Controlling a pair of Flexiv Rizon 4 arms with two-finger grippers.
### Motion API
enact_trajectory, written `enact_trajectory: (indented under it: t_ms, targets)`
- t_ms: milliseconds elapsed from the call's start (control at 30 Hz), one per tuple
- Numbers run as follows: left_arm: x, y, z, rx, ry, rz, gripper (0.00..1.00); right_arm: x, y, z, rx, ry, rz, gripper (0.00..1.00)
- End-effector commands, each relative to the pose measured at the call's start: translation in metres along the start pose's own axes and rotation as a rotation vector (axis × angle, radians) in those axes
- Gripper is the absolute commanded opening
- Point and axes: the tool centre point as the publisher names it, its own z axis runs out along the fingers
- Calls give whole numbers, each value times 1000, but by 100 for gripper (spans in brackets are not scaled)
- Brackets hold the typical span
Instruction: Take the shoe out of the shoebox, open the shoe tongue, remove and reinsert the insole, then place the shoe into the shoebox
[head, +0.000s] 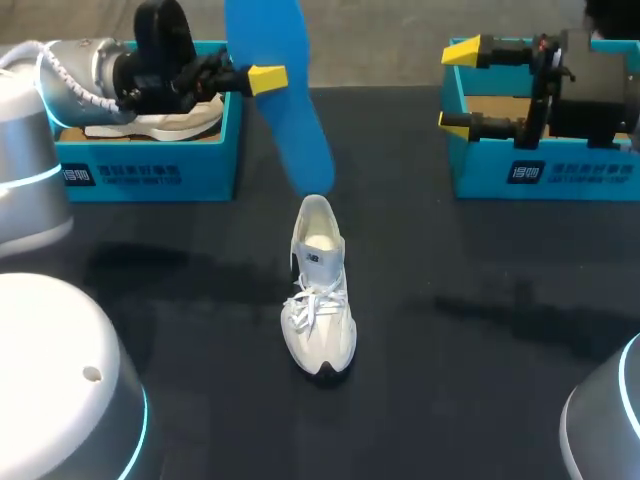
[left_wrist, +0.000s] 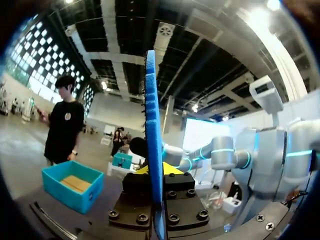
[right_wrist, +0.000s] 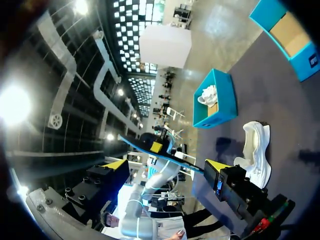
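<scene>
White shoe (head: 318, 290) upright on its sole at the middle of the dark table (head: 480, 340), toe toward the near edge, heel toward the far edge, laces crossed over the tongue, collar gaping. From the right wrist, same shoe (right_wrist: 256, 150) ahead of that arm's fingers and well apart from them.

Blue insole (head: 285, 100) out of the shoe, clamped partway along its length by the left fingers (head: 265, 78), held above the table and slanting down toward the shoe. Lower end just over the heel opening; contact there not discernible. From the left wrist, insole (left_wrist: 152, 125) edge-on, standing straight up between the two left fingers (left_wrist: 176, 192), pressed from both sides.

Right fingers (head: 465, 52) spread wide and empty, hovering above the right shoebox (head: 480, 170) at the far right of the table. From the right wrist, right fingers (right_wrist: 116, 165) equally far apart, yellow tips on either side of an open gap.

Right shoebox teal, open, bare cardboard floor visible. Left shoebox (head: 150, 175) teal, open, at the far left of the table, with a second white shoe (head: 160, 122) inside, partly hidden behind the left arm. Both boxes well apart from the shoe on the table.
</scene>
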Motion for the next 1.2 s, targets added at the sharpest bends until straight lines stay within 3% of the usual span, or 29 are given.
enact_trajectory:
  t_ms: [33,233,467,700,900,1200]
  targets:
    - [0,2,-2,-14,21,-551,0,0,0,3,-2,-1,0,100]
    - [-1,5,1,15,29,-807,0,0,0,3,-2,-1,0,100]
    - [-5,5,2,38,45,-917,0,0,0,3,-2,-1,0,100]
    - [-15,18,2,4,9,-972,0,0,0,3,-2,-1,0,100]
    - [-18,23,4,-10,18,-993,0,39,0,9,20,-214,-96,100]
    - [-22,23,5,-15,21,-997,0,67,-8,25,22,-552,-195,100]
